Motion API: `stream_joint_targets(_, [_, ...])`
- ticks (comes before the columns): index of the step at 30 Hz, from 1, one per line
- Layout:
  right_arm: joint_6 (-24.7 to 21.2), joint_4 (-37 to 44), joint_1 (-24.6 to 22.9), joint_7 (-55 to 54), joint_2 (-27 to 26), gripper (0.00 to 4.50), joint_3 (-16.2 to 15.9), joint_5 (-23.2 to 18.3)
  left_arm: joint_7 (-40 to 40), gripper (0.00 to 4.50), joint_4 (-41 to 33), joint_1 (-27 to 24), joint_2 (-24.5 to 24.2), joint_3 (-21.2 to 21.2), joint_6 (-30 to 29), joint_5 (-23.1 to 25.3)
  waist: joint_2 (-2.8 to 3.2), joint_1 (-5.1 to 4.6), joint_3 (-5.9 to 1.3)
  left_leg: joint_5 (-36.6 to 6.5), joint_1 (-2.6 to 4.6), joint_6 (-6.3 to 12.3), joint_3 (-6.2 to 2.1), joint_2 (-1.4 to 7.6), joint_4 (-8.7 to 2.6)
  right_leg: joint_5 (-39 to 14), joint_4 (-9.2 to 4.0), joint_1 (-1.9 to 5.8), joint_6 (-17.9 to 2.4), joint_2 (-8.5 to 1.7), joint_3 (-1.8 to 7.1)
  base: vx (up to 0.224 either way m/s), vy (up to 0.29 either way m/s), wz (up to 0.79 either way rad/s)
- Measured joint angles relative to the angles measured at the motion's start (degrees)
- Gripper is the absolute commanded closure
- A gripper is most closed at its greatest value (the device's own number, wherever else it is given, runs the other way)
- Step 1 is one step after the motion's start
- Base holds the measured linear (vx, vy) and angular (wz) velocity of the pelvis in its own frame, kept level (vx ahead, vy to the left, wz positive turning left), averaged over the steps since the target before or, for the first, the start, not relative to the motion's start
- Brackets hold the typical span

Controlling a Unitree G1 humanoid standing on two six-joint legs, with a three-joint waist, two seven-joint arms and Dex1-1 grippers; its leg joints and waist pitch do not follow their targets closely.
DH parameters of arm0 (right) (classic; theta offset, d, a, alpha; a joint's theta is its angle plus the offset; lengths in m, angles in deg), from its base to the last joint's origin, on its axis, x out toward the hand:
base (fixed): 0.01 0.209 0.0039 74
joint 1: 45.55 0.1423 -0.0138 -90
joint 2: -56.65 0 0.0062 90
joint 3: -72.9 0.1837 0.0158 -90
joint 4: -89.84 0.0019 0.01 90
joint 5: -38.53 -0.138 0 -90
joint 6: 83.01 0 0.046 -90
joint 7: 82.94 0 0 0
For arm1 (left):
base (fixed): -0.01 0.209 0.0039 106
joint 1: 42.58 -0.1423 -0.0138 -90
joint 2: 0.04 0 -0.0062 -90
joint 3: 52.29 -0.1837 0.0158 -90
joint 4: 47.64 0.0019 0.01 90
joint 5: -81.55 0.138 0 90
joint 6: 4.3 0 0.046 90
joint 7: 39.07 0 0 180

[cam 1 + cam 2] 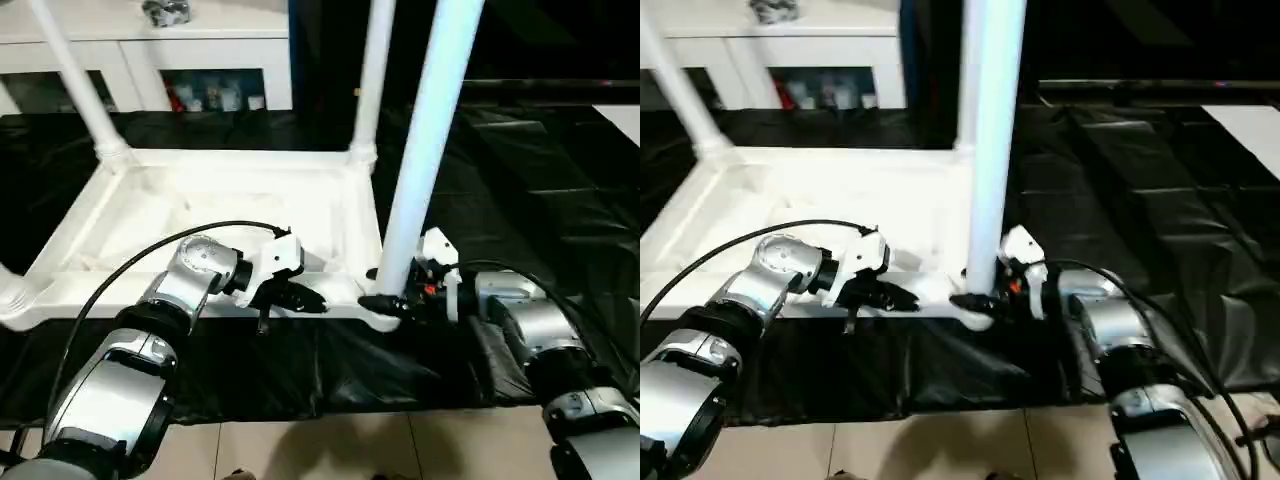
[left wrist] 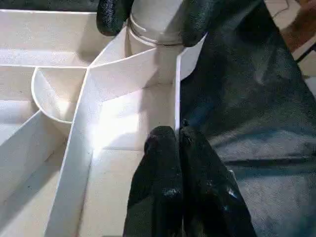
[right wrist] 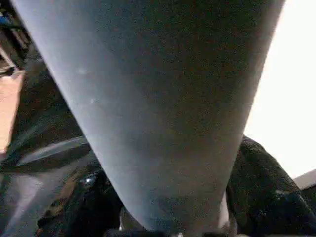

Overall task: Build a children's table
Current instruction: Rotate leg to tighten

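Low, right pincer (image 1: 388, 303) clasps leg (image 1: 425, 150); left pincer (image 1: 300, 298) pinches tabletop (image 1: 200, 215) rim.

glossy white plastic tabletop (image 1: 330, 200), shiny black sheet (image 1: 530, 200)

A black sheet (image 1: 520, 200) is covering the work surface, wrinkling and catching glare beside and beyond the grippers. Pale floor tiles (image 1: 330, 445) are showing nearer than them. Far beyond them a white cabinet (image 1: 150, 55) with glass doors is standing against a dark backdrop (image 1: 540, 40).
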Motion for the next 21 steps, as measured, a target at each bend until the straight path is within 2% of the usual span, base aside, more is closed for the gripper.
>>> stream_joint_targets(9, [-0.17, 0.88, -0.61, -1.77, -1.34, 2.02, 0.11, 0.48, 0.68, 4.50, 0.33, 0.00, -0.44, 0.04, -0.39, -0.18, -0.02, -0.07, 0.00, 0.01, 0.00, -0.01, 0.01, 0.02, -0.02, -0.03, 0.02, 0.02, 0.05, 0.01, 0.00, 0.000, 0.000, 0.00])
stream_joint_targets(14, [2.04, -2.63, 0.29, -16.70, -5.88, 2.03, 3.61, 1.45, -7.90, 4.50, 0.34, 0.26, 0.86, 0.94, -3.51, 0.50, -0.07, -1.00, -0.03, 0.01, 0.15, -0.02, 0.01, 0.02, 0.08, -0.09, 0.00, 0.04, 0.17, 0.01, 0.02, 0.000, 0.000, 0.00])
stream_joint_targets(16, [2.65, -5.24, 2.06, -26.03, -8.39, 2.08, 5.98, 2.09, -13.81, 4.50, -0.05, 0.41, 3.03, 1.82, -5.77, 1.34, -0.07, -1.70, -0.03, 0.01, 0.18, -0.02, 0.00, -0.03, 0.16, -0.09, -0.03, 0.07, 0.16, 0.00, 0.09, 0.000, 0.000, 0.00])
stream_joint_targets(21, [4.04, -8.98, 4.67, -40.61, -11.23, 2.39, 8.65, 3.72, -22.38, 4.50, -1.75, 0.15, 7.17, 2.21, -9.58, 1.64, -0.17, -2.38, -0.07, 0.01, 0.14, -0.03, 0.00, -0.06, 0.14, -0.09, -0.09, 0.08, 0.17, -0.01, 0.10, 0.000, 0.000, 0.00])
